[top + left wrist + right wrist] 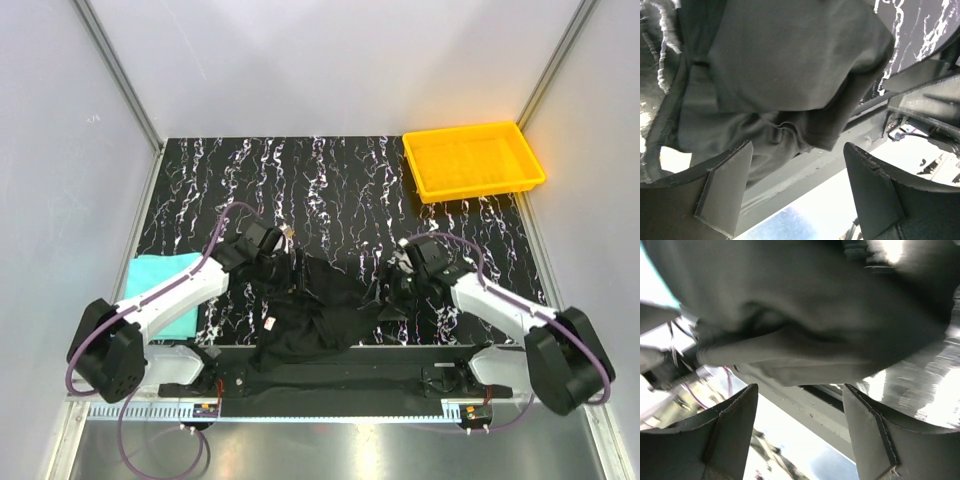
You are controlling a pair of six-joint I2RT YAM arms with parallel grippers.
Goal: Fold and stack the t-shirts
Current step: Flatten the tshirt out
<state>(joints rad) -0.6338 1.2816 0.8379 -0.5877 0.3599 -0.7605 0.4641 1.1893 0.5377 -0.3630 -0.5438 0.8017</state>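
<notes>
The black t-shirt (320, 312) lies crumpled at the near middle of the table, between the two arms. The teal cloth (160, 288) lies flat at the near left, partly under the left arm. My left gripper (285, 266) is at the black shirt's upper left edge. It is open and empty (800, 186), with the black cloth (780, 65) just beyond the fingertips. My right gripper (396, 284) is at the shirt's right edge. It is also open and empty (800, 432), with the black cloth (805, 315) just ahead of it.
A yellow plastic tray (436, 183) stands at the far right of the black marbled table (300, 170). Grey walls close in the left, back and right sides. The arms' mounting rail (330, 375) runs along the near edge, just below the black shirt.
</notes>
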